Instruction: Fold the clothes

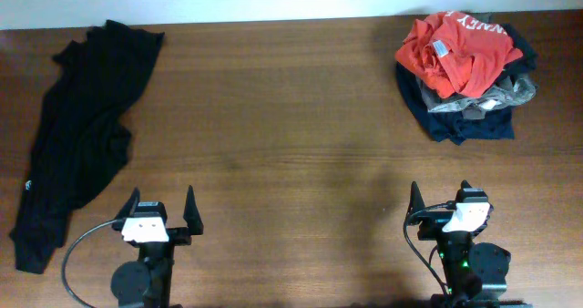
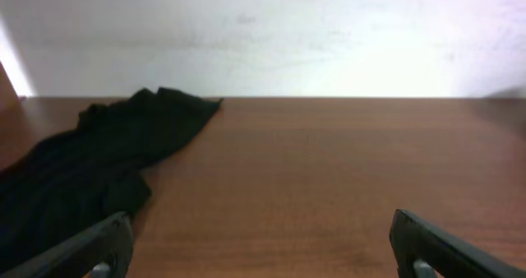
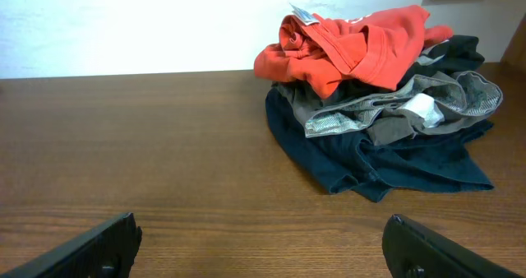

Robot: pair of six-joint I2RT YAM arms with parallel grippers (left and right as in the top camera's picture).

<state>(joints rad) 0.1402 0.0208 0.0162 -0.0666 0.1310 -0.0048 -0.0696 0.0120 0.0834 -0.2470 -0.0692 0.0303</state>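
A brown wooden table (image 1: 291, 117) stands against a brightly lit white wall (image 2: 329, 31).

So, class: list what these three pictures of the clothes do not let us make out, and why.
Overhead: the white lettering on the orange-red T-shirt is crumpled into folds, unreadable.
Right wrist: the pile beneath it overlaps itself; garment count unclear.
Left wrist: the black garment is cut off by the left edge.
Overhead: the neck label's print is too small.
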